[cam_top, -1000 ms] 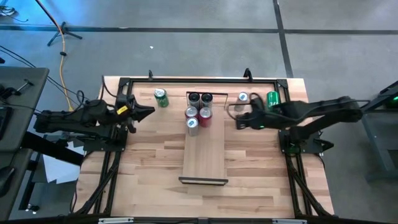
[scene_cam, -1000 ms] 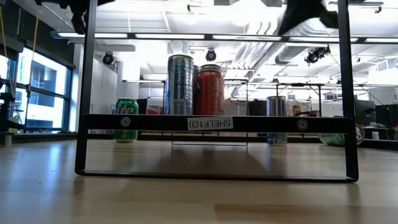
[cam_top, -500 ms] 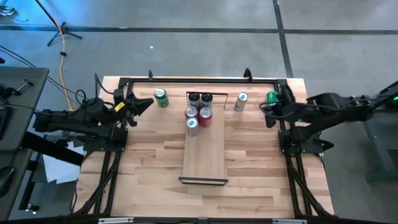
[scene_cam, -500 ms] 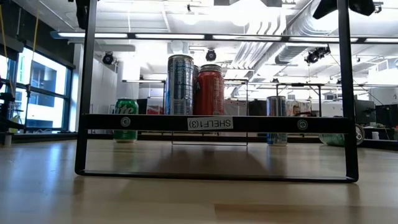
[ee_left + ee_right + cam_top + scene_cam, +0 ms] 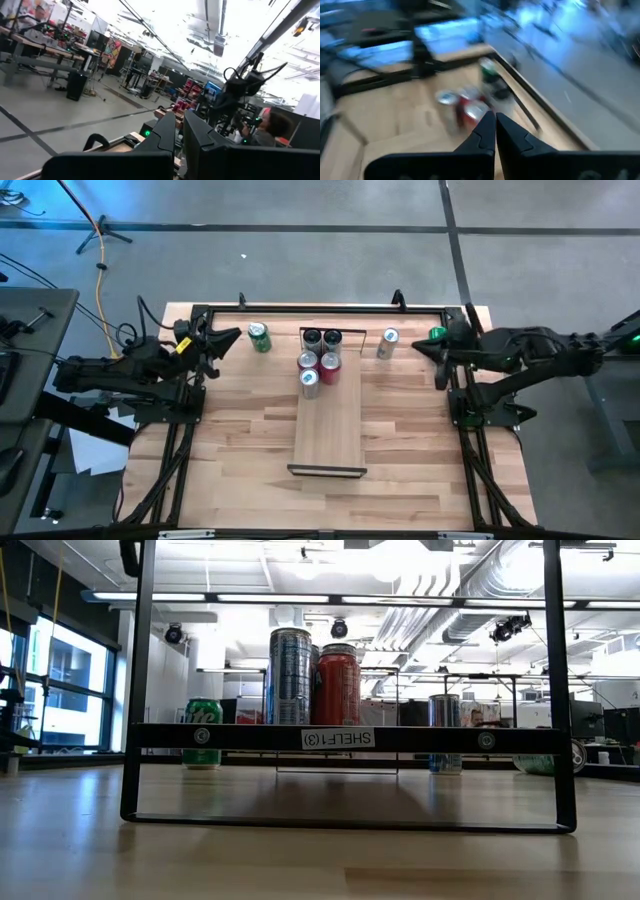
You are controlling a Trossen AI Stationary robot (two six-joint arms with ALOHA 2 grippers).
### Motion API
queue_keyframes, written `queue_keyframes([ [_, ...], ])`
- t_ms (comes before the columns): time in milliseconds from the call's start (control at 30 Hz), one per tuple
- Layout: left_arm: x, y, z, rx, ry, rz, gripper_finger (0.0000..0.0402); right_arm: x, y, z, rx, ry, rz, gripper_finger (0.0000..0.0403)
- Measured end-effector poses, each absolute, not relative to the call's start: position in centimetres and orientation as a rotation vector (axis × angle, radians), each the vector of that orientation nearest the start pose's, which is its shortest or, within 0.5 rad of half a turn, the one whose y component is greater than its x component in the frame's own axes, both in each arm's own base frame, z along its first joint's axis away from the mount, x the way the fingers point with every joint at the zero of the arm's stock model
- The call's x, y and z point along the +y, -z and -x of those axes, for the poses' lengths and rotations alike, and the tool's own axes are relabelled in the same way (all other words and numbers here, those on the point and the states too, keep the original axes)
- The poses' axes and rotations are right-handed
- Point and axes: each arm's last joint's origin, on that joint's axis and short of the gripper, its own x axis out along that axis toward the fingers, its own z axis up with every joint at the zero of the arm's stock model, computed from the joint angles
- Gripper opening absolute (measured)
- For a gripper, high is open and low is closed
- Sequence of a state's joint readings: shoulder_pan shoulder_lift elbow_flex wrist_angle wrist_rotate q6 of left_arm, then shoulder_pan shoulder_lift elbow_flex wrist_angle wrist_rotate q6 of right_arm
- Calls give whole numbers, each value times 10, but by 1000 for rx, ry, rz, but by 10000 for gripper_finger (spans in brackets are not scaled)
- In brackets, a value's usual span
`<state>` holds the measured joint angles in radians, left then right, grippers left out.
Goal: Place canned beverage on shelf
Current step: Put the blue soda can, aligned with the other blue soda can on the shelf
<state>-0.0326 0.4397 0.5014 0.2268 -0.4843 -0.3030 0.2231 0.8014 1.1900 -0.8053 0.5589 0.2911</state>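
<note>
The shelf [image 5: 328, 420] is a long pale board with dark end frames, lying at the table's middle; its label frame shows in the low view [image 5: 340, 738]. Several cans [image 5: 320, 358] stand upright on its far end, among them a silver-blue can [image 5: 290, 675] and a red can [image 5: 338, 683]. A green can [image 5: 259, 337] stands on the table left of the shelf, and a silver can [image 5: 388, 342] right of it. My left gripper [image 5: 234, 336] is shut and empty, just left of the green can. My right gripper [image 5: 420, 348] is shut and empty, right of the silver can.
A second green can [image 5: 437, 335] lies on its side by the right arm near the table's far right corner. A dark rail [image 5: 320, 308] runs along the table's far edge. Bare tabletop [image 5: 240, 440] lies on both sides of the shelf and near its front.
My right gripper has drawn back from beside the silver can toward the table's right edge and has left the low view's top. My left gripper has gone toward the table's far edge. The cans have stayed where they were.
</note>
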Motion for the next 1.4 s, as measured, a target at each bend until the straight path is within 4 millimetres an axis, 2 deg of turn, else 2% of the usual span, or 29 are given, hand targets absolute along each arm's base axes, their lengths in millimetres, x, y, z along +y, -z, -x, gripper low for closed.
queue_keyframes([
  [100,9,-318,-112,-346,-385,351,1,17,-416,-131,245,244,-13,0],
  [200,9,-319,-112,-330,-370,270,1,16,-426,-132,147,206,-48,0],
  [300,8,-321,-114,-273,-366,202,1,16,-425,-131,158,157,-98,0],
  [400,8,-329,-115,-218,-360,150,1,17,-411,-135,217,154,-124,0],
  [533,8,-340,-113,-156,-359,105,1,18,-377,-144,272,166,-174,0],
  [633,8,-343,-111,-145,-360,102,1,19,-354,-145,258,170,-218,0],
  [733,8,-342,-110,-143,-361,102,1,18,-339,-141,223,172,-248,0],
  [967,8,-343,-110,-146,-363,105,1,15,-341,-131,50,156,-225,0],
  [1133,8,-343,-110,-150,-363,121,1,15,-343,-128,42,152,-145,0],
  [1400,8,-343,-110,-149,-369,121,1,15,-342,-129,48,152,-141,0],
])
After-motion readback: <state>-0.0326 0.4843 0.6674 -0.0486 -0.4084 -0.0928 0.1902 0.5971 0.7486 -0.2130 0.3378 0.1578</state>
